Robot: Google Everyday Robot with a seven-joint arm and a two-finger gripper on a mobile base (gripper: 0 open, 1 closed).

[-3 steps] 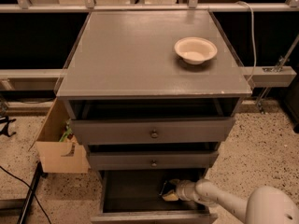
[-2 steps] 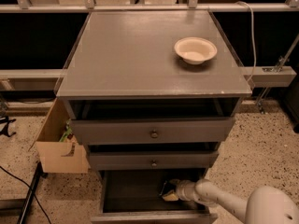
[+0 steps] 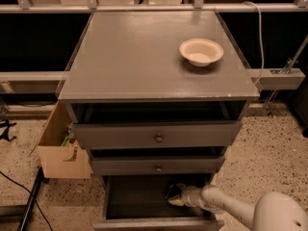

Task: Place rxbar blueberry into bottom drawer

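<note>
The tool (image 3: 174, 196) sits low inside the bottom drawer (image 3: 137, 198) of the cabinet, toward its right side, at the end of a pale arm (image 3: 226, 207) that enters from the cabinet's lower right. The tool is spread. The rxbar blueberry cannot be picked out against the drawer's dark interior.

The bottom drawer is pulled out farthest. Above it the middle drawer (image 3: 158, 165) and the top drawer (image 3: 158, 136), each with one round knob, stand partly out.

The cabinet's grey surface (image 3: 134, 57) carries a white bowl (image 3: 201, 51) near its back right corner.

A cardboard box (image 3: 60, 153) with open flaps stands against the cabinet's left side on a speckled floor (image 3: 272, 148). A white cable (image 3: 260, 37) hangs down behind the cabinet's right edge, and a pale rail (image 3: 154, 7) runs behind its back edge.
</note>
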